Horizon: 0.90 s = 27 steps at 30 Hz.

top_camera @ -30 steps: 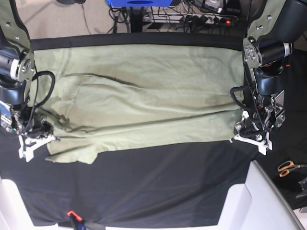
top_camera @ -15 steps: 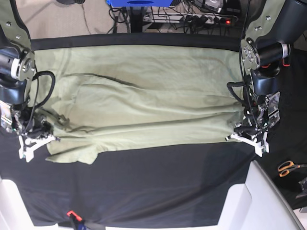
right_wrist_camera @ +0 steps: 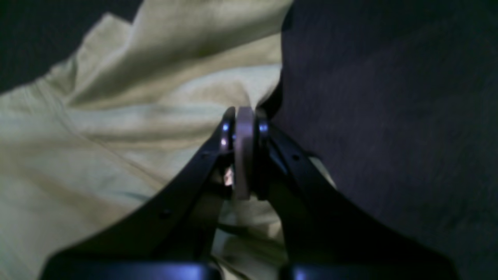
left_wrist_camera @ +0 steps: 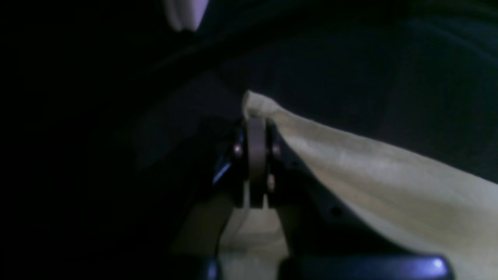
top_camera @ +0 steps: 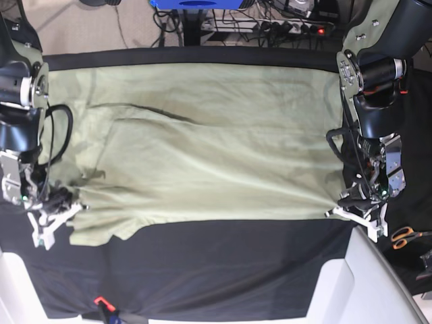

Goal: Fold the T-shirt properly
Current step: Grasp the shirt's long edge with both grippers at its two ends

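Black cloth covers your desk (top_camera: 223, 270) from edge to edge; spread across its far half lies the T-shirt (top_camera: 202, 142), pale sage green, lengthwise from one side of the base view to the other, with soft creases running across it and a short sleeve flap (top_camera: 101, 229) hanging out at its near corner on that view's left; the near edge of the shirt is drawn fairly straight between your two arms, and bare black cloth shows in front of it. Your left pincer (top_camera: 354, 212), on the base view's right, is clenched on the near corner of the shirt; its wrist view shows the jaws pressed together with a tip of fabric (left_wrist_camera: 256, 103) poking out past them and the cloth falling away to one side. Your right pincer (top_camera: 50, 219), on the base view's left, is likewise clamped tight on the shirt's edge beside the sleeve; its wrist view shows folds of green cloth bunched against the closed jaws. Orange-handled scissors (top_camera: 405, 236) lie off to the base view's right, well apart from the shirt.
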{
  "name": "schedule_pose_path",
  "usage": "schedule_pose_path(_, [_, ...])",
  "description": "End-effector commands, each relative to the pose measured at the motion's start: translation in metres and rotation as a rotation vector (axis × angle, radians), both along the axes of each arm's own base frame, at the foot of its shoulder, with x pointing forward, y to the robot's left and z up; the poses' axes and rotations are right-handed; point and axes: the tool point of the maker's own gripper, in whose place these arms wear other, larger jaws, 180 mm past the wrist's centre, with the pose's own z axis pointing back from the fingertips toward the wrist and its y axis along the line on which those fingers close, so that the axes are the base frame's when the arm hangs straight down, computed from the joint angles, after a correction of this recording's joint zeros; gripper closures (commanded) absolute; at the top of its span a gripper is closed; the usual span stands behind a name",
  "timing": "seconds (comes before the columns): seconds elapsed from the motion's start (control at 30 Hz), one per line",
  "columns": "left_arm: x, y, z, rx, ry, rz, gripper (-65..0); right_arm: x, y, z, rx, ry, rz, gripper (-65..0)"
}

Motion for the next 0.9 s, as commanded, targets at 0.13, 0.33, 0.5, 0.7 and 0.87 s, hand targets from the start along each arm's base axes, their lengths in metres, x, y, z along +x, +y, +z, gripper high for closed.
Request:
schedule_pose_path(0.13, [0.033,-0.008,0.035,0.062,-0.086,-0.063,0.0,0.039,-0.012,0.047,-0.018,-0.122,-0.013,0.0])
schedule_pose_path(0.33, [0.044,-0.023,0.041,0.063,-0.101,-0.099,0.0,0.049,-0.014,0.060,-0.020,-0.150,-0.011,0.0])
schedule_pose_path(0.5, [0.053,-0.025,0.053,0.061,-0.128,-0.099,0.0,0.059,-0.014,0.072,-0.022,-0.201,-0.014,0.0])
schedule_pose_path(0.7, [0.054,-0.024,0.054,0.063,-0.129,-0.096,0.0,0.060,-0.015,0.074,-0.023,-0.207,-0.016,0.0])
schedule_pose_path(0.87, [0.049,-0.024,0.048,0.062,-0.113,-0.096,0.0,0.055,-0.025,0.070,-0.037,-0.193,-0.028,0.0])
